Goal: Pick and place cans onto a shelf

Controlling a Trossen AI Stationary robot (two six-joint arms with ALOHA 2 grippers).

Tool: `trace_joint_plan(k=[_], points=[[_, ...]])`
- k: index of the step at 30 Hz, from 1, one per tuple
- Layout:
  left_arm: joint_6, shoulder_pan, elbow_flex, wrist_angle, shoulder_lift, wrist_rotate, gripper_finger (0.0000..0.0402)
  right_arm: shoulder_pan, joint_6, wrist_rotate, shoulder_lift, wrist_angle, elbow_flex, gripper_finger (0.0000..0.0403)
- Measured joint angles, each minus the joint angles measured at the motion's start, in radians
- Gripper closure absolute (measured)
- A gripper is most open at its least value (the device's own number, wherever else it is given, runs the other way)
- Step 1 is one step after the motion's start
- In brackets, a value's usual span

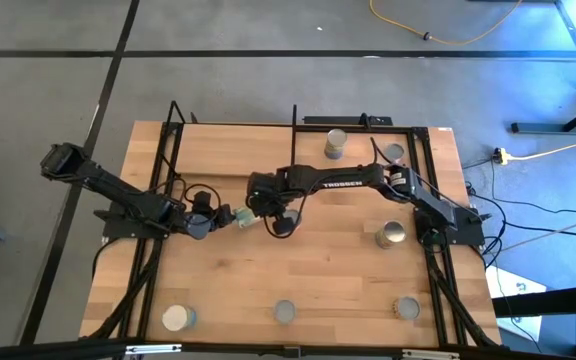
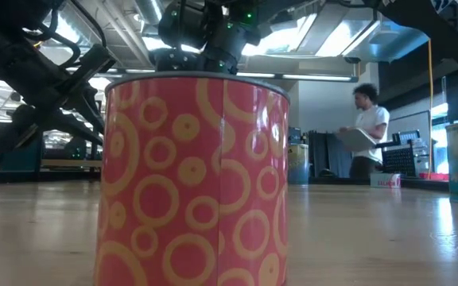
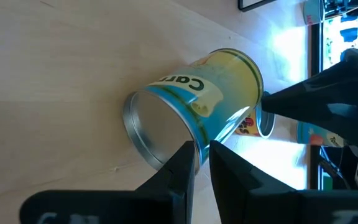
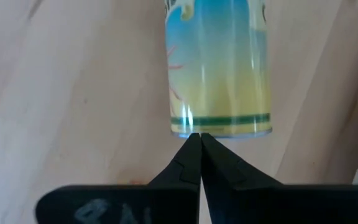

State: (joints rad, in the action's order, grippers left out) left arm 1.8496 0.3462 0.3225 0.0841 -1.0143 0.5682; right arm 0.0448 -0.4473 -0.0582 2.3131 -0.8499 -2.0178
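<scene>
A can (image 3: pixel 197 93) with a blue and yellow label lies on its side near the table's middle (image 1: pixel 243 216), between my two grippers. My left gripper (image 3: pixel 202 152) comes from the table's left (image 1: pixel 224 214) and is slightly open at the can's silver end. My right gripper (image 4: pixel 199 138), reaching in from the right (image 1: pixel 256 207), is shut, its tips at the can's other end. The shelf's black rods (image 1: pixel 233 125) stand at the table's far edge. Whether the can rests on the tabletop does not show. My left gripper is slightly open at the rim (image 3: pixel 199 140) of the can's silver end, one finger over the end face and one on the labelled wall. It slants down from the table's left. The can lies on its side, away from the fingers. My right gripper's shut fingertips (image 4: pixel 191 149) meet the rim of the can's opposite end (image 4: pixel 197 132), coming from above and slanting down along the can's length. Nothing is between the fingers.
Other cans stand at the far right (image 1: pixel 336 143) (image 1: pixel 393 153), at the right (image 1: pixel 392 234) and along the near edge (image 1: pixel 179 318) (image 1: pixel 284 312) (image 1: pixel 406 308). An orange can with rings (image 2: pixel 193 179) fills the low view. A person (image 2: pixel 368 131) stands beyond the table.
</scene>
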Motion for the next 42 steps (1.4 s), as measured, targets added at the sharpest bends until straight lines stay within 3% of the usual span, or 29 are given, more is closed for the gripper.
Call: trace_joint_plan(k=[30,42], points=[[0.005,-0.087,0.002,0.0,-0.014,-0.035,0.0359,-0.002,-0.002,-0.049,-0.001,0.066,-0.001,0.0393],[0.006,-0.087,0.002,0.0,-0.014,-0.035,0.0359,-0.003,-0.003,-0.022,-0.003,0.071,-0.008,0.0393]])
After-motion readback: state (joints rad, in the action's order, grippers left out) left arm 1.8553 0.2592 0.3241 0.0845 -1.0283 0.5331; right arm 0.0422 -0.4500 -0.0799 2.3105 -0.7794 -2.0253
